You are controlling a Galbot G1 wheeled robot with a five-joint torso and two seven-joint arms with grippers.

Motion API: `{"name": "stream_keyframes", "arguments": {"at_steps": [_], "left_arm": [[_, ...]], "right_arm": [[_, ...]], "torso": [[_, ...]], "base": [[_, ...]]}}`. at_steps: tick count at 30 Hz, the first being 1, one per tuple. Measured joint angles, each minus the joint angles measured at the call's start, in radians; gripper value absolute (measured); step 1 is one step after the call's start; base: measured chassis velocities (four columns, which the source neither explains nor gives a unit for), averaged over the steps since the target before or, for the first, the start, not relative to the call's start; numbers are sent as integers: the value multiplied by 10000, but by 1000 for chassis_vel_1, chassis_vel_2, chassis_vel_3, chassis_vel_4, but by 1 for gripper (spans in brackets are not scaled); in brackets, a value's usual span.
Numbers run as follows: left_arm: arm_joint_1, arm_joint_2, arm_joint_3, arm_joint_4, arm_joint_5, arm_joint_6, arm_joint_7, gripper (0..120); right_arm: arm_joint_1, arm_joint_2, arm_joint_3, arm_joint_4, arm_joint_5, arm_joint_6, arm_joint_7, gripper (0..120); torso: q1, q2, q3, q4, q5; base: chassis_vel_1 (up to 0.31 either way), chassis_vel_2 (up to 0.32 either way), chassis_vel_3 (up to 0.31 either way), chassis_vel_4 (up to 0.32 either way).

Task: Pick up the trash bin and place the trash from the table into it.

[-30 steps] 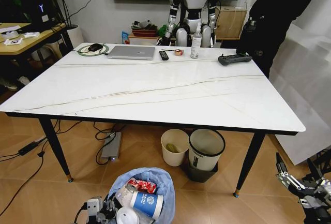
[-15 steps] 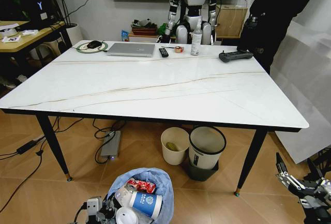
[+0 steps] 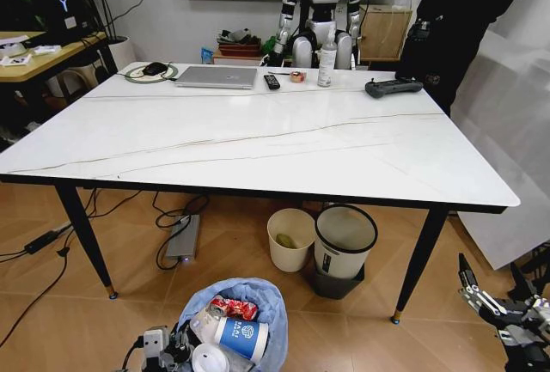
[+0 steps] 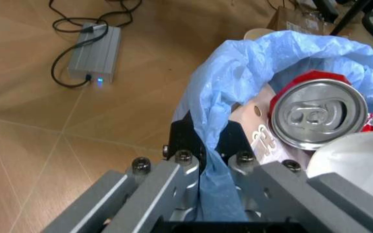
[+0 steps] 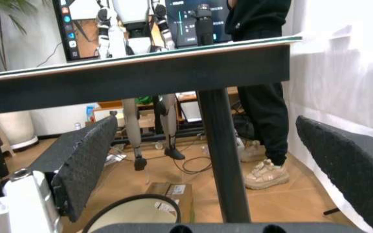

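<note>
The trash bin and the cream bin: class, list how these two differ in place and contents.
The trash bin wears a light-blue bag and is heaped with litter; the cream bin is unlined and nearly bare. The trash bin sits on open floor, gripped by the left gripper; the cream bin stands under the table. Both are small and round.

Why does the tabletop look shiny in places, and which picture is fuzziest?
Head view: soft sheen on the table, shadow beneath it. Left wrist view: the left gripper on the trash bin looks fairly sharp. Right wrist view: the right gripper's pads loom soft.
</note>
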State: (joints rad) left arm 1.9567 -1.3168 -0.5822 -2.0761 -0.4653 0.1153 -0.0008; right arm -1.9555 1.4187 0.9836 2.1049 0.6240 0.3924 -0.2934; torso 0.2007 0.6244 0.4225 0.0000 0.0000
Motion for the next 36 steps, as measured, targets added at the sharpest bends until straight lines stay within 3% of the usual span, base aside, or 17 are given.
{"name": "stream_keyframes", "arguments": {"at_steps": [36], "left_arm": [[61, 69, -11, -134, -47, -24, -5, 0]], "right_arm": [[0, 0, 0, 0, 0, 0, 0, 100]], "torso": [[-550, -1493, -942, 0, 0]], "base": [[0, 0, 0, 0]]}}
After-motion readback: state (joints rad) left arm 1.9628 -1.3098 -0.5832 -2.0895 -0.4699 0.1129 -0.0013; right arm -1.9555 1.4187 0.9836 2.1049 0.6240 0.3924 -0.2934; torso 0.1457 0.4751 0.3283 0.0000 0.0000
